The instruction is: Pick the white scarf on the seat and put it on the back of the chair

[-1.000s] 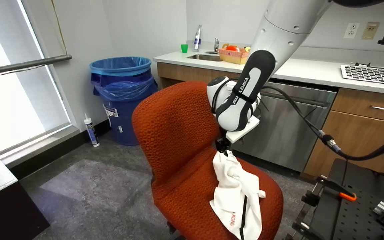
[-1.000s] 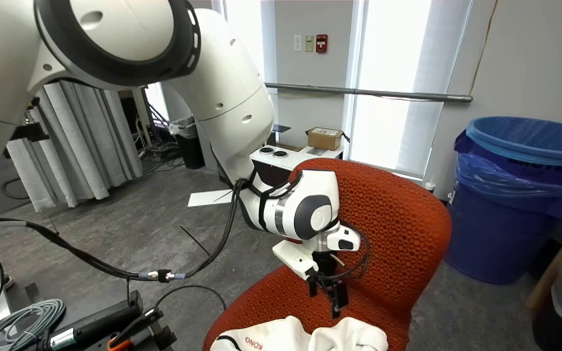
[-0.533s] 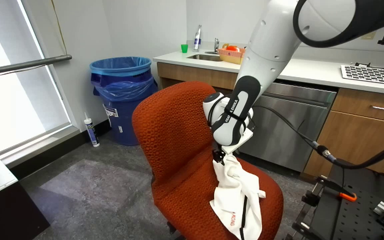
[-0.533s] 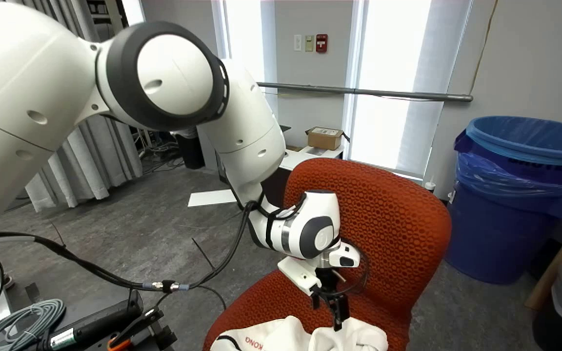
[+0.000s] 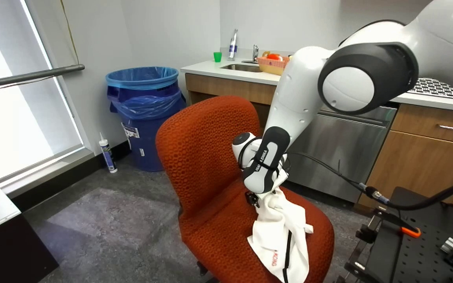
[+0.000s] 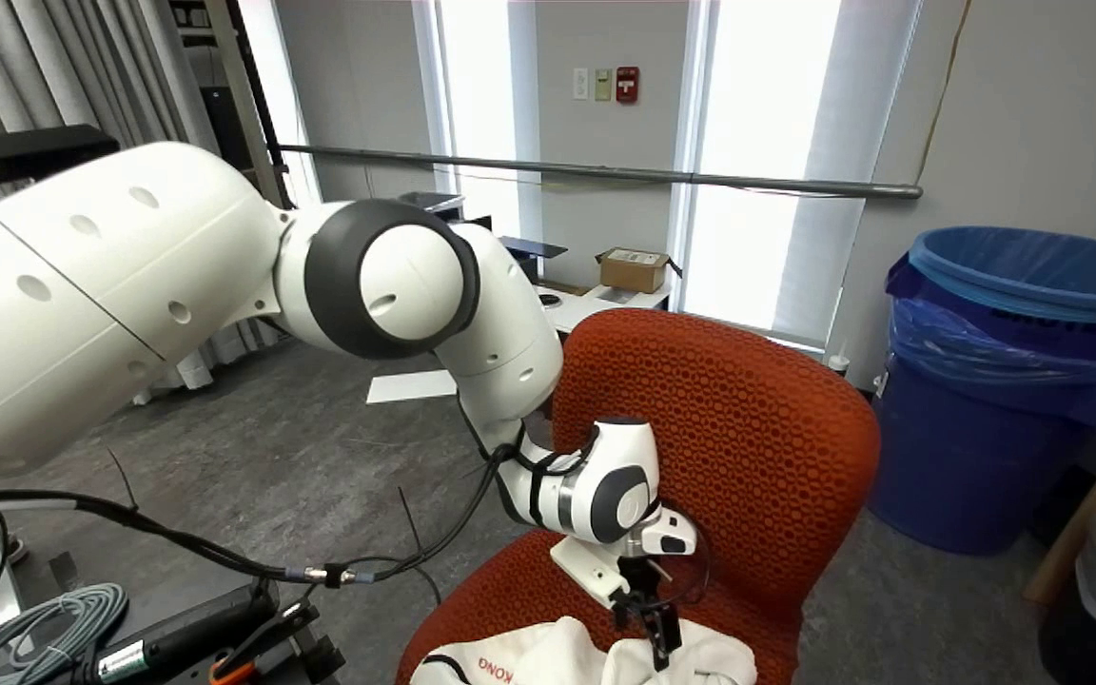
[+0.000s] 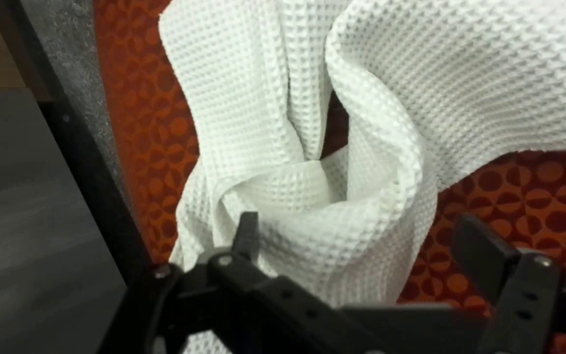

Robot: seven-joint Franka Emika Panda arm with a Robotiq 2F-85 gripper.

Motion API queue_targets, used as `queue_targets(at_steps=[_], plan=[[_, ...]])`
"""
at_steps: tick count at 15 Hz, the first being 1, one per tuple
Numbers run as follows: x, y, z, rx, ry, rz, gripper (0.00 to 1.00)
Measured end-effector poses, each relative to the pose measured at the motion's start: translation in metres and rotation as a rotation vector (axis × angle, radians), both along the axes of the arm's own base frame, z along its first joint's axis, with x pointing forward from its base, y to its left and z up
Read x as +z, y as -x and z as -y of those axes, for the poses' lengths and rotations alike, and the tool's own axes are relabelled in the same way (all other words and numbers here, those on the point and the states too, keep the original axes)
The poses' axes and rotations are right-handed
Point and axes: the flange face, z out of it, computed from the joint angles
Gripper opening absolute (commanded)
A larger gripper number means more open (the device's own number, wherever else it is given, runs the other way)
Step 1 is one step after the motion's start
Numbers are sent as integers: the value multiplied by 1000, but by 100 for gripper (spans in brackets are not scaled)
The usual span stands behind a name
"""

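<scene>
The white waffle-weave scarf [image 5: 279, 236] lies crumpled on the seat [image 5: 226, 239] of the orange-red chair. It also shows at the bottom of an exterior view [image 6: 548, 652] and fills much of the wrist view [image 7: 243, 98]. The chair back [image 5: 207, 145] rises beside my arm and is bare in both exterior views [image 6: 748, 409]. My gripper [image 7: 356, 231] is open, low over the scarf's end near the chair back. A raised fold lies between its fingers; the left finger overlaps the cloth, the right one is over bare seat. Touching cannot be told. The gripper also shows in both exterior views [image 5: 252, 199] [image 6: 645, 636].
A dishwasher front [image 5: 328, 153] and counter [image 5: 210, 70] stand behind the chair. A blue bin [image 5: 146, 122] stands past the chair back. A black perforated table [image 5: 419, 251] with an orange-tipped clamp [image 5: 410, 232] is near the seat. Cables [image 6: 225, 561] hang from my arm.
My arm and gripper have moved down towards the scarf, and slightly towards the chair back in an exterior view. The scarf and chair have not visibly moved.
</scene>
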Motion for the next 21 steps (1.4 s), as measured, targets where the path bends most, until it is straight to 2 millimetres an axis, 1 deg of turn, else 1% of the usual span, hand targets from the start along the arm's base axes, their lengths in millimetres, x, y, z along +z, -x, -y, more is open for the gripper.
queue_targets(at_steps=[1, 2, 3, 5, 8, 9, 10, 12, 15, 17, 21], plan=[[-7, -1, 3, -2, 6, 0, 72], [-13, -2, 6, -5, 12, 1, 65], [-18, -4, 10, -8, 19, 2, 54], [-23, -6, 16, -10, 32, 2, 38], [-19, -11, 24, -11, 45, 9, 11], [-16, -13, 25, -10, 45, 13, 4], [-12, -16, 26, -8, 43, 19, 0], [1, -24, 27, -5, 36, 36, 0], [28, -40, 27, -21, 7, 79, 0], [52, -53, 28, -37, -16, 118, 0], [109, -77, 29, -59, -52, 203, 0]])
